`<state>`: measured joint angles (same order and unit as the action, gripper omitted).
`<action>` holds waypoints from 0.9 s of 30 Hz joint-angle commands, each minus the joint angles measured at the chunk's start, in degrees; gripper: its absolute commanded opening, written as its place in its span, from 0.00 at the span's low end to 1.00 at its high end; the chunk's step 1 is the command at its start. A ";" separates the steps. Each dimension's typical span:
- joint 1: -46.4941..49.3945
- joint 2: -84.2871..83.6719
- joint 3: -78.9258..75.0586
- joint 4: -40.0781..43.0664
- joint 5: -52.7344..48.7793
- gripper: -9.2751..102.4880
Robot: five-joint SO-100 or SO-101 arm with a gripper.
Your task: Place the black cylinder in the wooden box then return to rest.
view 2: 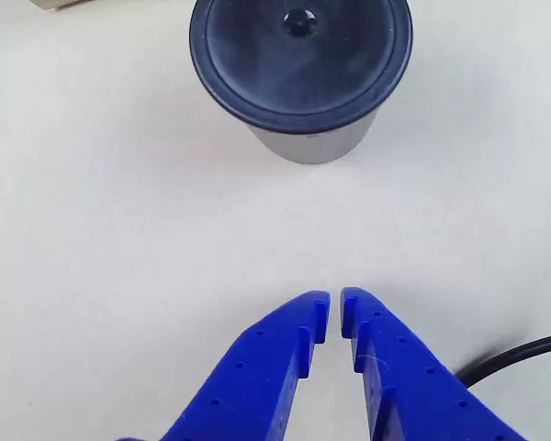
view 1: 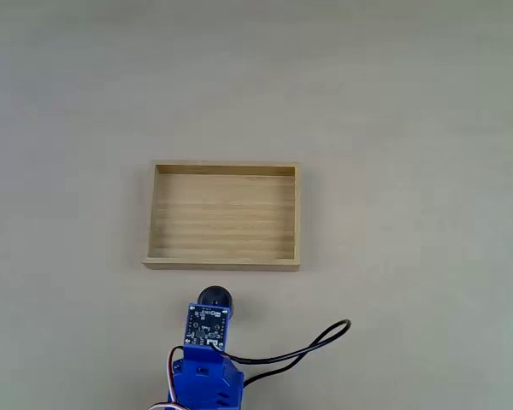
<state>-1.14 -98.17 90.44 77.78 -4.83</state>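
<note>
Pale grey tabletop (view 1: 427, 102) runs bare to every edge of the fixed view, with the wooden box (view 1: 223, 260) lying near the middle, its plank-grain floor holding nothing. Just below the box's near wall, apart from it, stands the black cylinder (view 1: 214, 297), upright on the tabletop and partly covered by the blue arm (view 1: 203, 376) that reaches up from the bottom edge. A small square circuit board (view 1: 206, 327) rides on top of the arm, and a black cable (view 1: 316, 342) loops off to the right. The arm is folded low and short, its front end aimed at the cylinder and the box beyond.

From the other view, which looks along the end effector (view 2: 335, 308), the two blue fingers come up from the bottom edge with their tips nearly together, a thin slit between them and nothing held. The cylinder sits ahead of the tips, well apart from them, showing a round, slightly glossy dark lid with a small dimple and a greyer wall beneath.

It looks rigid, light and smooth, so it may slip or tip if pinched high. I judge the best hold is across the side wall under the wider lid, which calls for the fingers to spread wider than the body first.
</note>
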 commanded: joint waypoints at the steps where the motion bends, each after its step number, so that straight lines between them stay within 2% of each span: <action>1: -0.53 -0.62 1.76 0.26 0.18 0.08; 27: -0.26 -0.62 0.35 -1.05 2.99 0.08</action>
<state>-1.67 -98.17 90.44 77.78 -3.08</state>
